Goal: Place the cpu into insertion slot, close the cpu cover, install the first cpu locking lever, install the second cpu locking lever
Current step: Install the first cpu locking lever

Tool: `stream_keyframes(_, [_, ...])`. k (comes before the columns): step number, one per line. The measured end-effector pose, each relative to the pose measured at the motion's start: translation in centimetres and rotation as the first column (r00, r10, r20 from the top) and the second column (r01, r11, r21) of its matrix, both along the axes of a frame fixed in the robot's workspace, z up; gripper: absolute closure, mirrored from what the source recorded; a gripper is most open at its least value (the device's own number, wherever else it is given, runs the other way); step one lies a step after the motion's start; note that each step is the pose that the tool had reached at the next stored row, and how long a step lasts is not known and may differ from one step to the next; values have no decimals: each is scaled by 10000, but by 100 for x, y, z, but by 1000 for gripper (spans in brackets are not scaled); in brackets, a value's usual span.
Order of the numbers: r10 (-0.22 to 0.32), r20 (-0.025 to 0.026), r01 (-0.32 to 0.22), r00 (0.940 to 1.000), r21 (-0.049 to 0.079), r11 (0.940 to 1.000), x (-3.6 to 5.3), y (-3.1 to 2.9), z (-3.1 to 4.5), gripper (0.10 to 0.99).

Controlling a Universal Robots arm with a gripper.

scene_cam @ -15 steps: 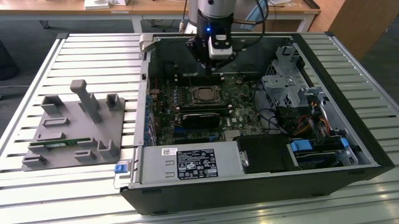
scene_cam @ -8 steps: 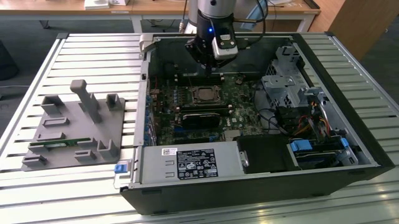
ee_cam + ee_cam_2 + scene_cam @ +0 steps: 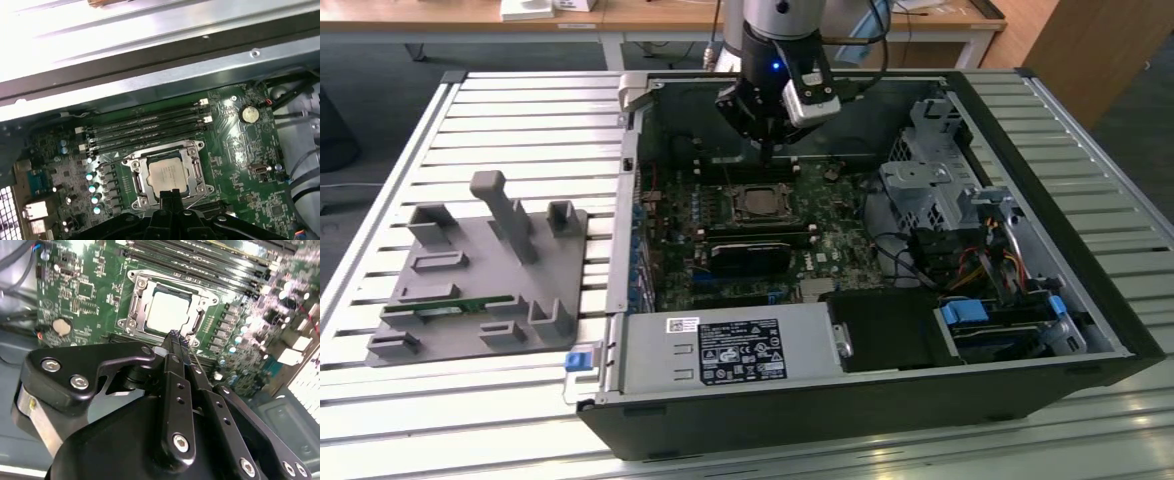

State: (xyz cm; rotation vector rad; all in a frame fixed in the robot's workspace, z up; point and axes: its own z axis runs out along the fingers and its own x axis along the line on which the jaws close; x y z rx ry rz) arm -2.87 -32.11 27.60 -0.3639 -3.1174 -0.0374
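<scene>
The cpu [image 3: 170, 310] lies silver side up in the insertion slot [image 3: 131, 276] on the green board. It also shows in the first wrist view, cpu [image 3: 167, 176], and in the exterior view, cpu [image 3: 757, 203]. The cpu cover [image 3: 141, 176] lies flat around the chip as a silver frame. My gripper [image 3: 175, 335] hangs just above the socket's edge with its black fingers pressed together and nothing visible between them. A thin wire lever [image 3: 195, 362] runs beside the fingertips. In the exterior view the gripper [image 3: 767, 152] stands over the board's far side.
Long black memory slots [image 3: 145, 131] run beside the socket, with a coin cell [image 3: 248, 113] nearby. The case holds a drive cage [image 3: 927, 190], cables and a power supply [image 3: 734, 350]. A grey fixture [image 3: 480, 270] with a green module stands at the exterior view's left.
</scene>
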Motion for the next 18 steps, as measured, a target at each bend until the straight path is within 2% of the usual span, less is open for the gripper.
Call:
stream_keyframes(3, [536, 0, -536, 9986, 0, 9986, 0, 0, -4, 980])
stream_keyframes(7, [1235, 11, -1235, 9923, -1, 9923, 0, 0, -8, 980])
stream_keyframes(8, [1347, 39, -1347, 9909, -6, 9909, 0, 0, -10, 980])
stream_keyframes(9, [1414, 103, -1414, 9899, -14, 9900, 0, 0, -13, 980])
stream_keyframes(12, [1485, 420, -1484, 9880, -60, 9889, -4, 0, -20, 980])
stream_keyframes(13, [1522, 454, -1521, 9873, -59, 9884, -5, 0, -23, 980])
stream_keyframes(15, [1728, 459, -1728, 9839, -47, 9849, -5, 0, -27, 980])
stream_keyframes(18, [2250, 458, -2250, 9733, -48, 9744, -5, 0, -35, 980])
